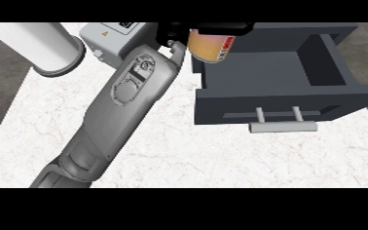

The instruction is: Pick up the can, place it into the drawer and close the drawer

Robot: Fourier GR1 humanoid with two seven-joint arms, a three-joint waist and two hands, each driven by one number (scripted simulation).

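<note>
One arm: a single grey forearm (129, 97) rose from the lower left edge, smooth moulded shell with an oval inset panel, ending in a black hand (205, 29) at the top of the view; which side it belonged to could not be told.
Hand state: dark fingers curled round the top of the can, pinching it from above.
Can: the can (208, 46) hung just under the hand, a short cylinder with a tan-orange label and a red-and-white patch on its right side; its top was hidden by the fingers.
Can's place: over the left rear corner of the open drawer, its lower end above the drawer floor; whether it touched the wall could not be told.
Drawer: the drawer (273, 73), right of and below the hand, was a dark grey matte box with flat walls, pulled out, its inside bare.
Handle: a pale grey round bar (283, 125) on two short posts stood on the drawer front.
Counter: white marble (215, 156) with faint reddish veins lay under the arm.
Left of hand: a light grey box (108, 39) with rounded corners and a warning sticker; further left, a white cylinder (43, 46) with a grey rim.
</note>
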